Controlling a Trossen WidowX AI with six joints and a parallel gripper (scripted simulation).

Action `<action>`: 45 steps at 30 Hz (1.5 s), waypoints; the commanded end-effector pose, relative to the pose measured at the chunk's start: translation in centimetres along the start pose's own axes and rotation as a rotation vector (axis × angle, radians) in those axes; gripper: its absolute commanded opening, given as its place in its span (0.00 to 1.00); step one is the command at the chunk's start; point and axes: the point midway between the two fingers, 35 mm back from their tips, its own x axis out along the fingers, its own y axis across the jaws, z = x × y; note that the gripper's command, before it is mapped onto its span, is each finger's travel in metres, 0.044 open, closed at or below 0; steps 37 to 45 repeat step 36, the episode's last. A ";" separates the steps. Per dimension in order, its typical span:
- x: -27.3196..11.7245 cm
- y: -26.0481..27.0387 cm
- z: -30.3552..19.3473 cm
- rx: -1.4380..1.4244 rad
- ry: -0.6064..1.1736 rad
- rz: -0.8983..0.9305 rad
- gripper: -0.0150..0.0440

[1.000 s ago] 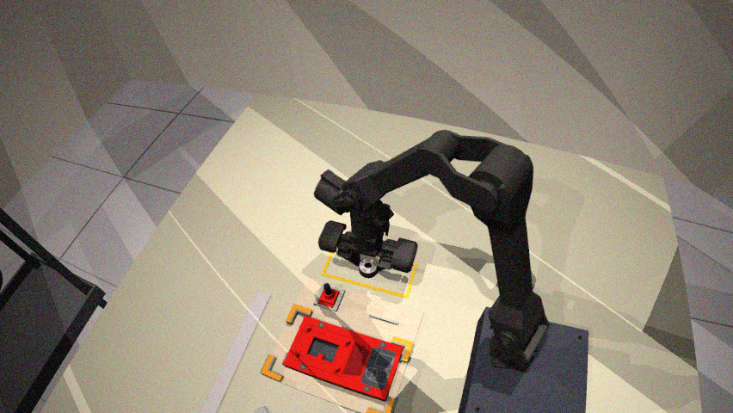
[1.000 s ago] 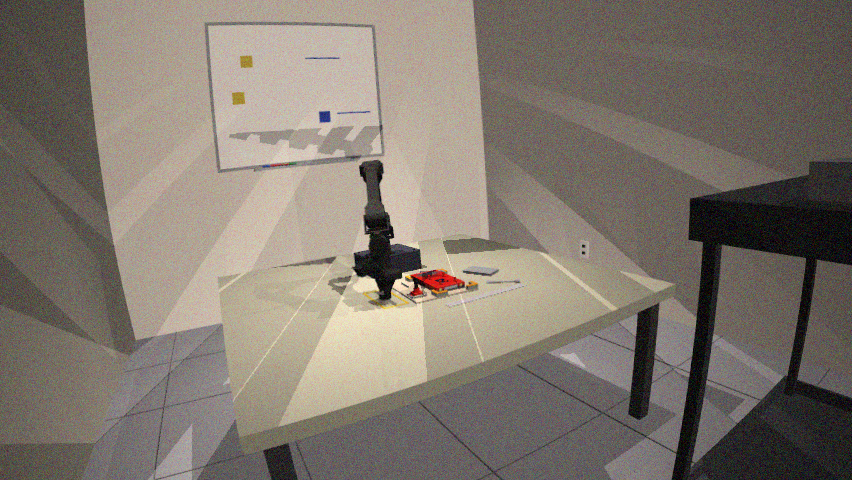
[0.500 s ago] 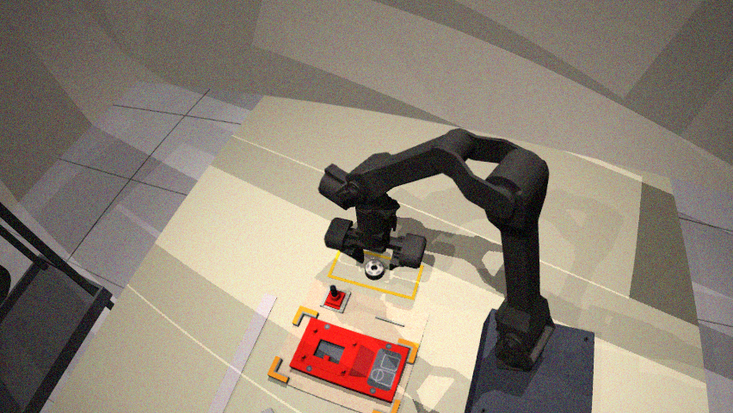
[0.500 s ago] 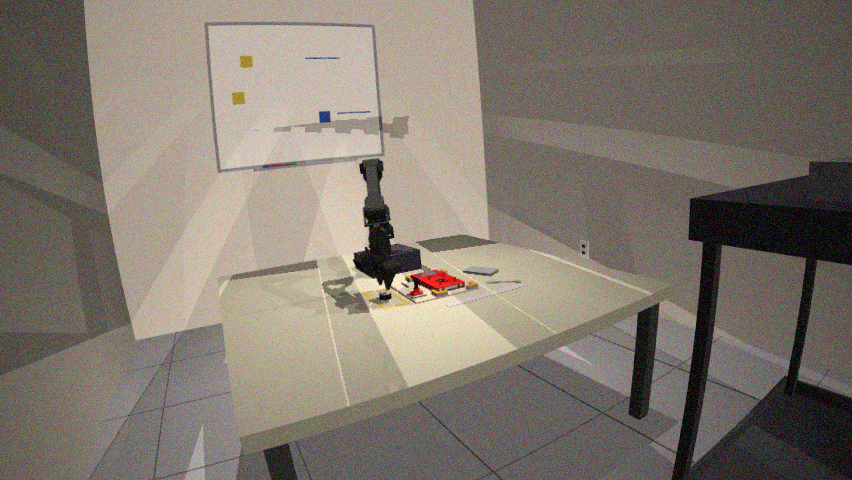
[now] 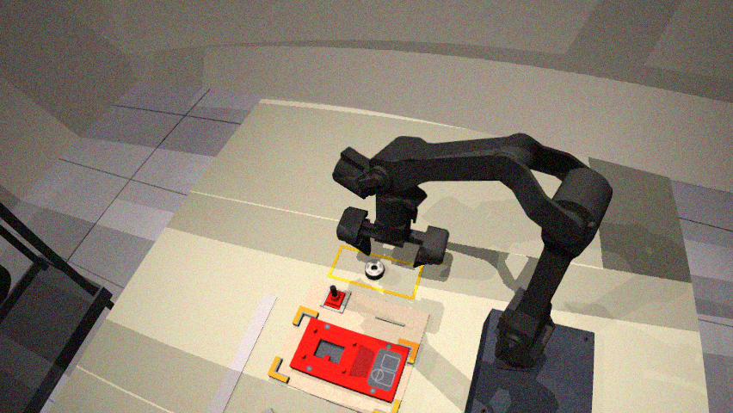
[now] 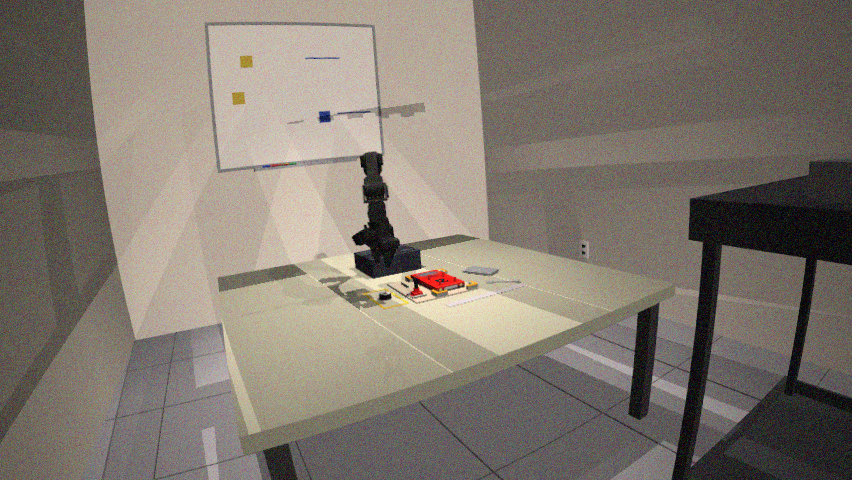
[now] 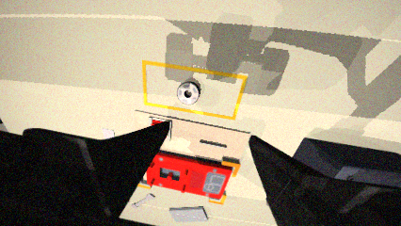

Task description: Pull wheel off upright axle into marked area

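End effector (image 5: 392, 240) spread wide above wheel (image 5: 374, 269)

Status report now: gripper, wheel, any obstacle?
Gripper open, raised, touching nothing. Wheel flat inside yellow marked area, off axle. Nothing in the way.
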 end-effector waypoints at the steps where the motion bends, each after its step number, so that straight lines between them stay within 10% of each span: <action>1: -1.3 -3.4 -1.4 0.003 0.002 -0.016 1.00; 45: -1.5 -3.9 -1.7 0.003 0.002 -0.017 1.00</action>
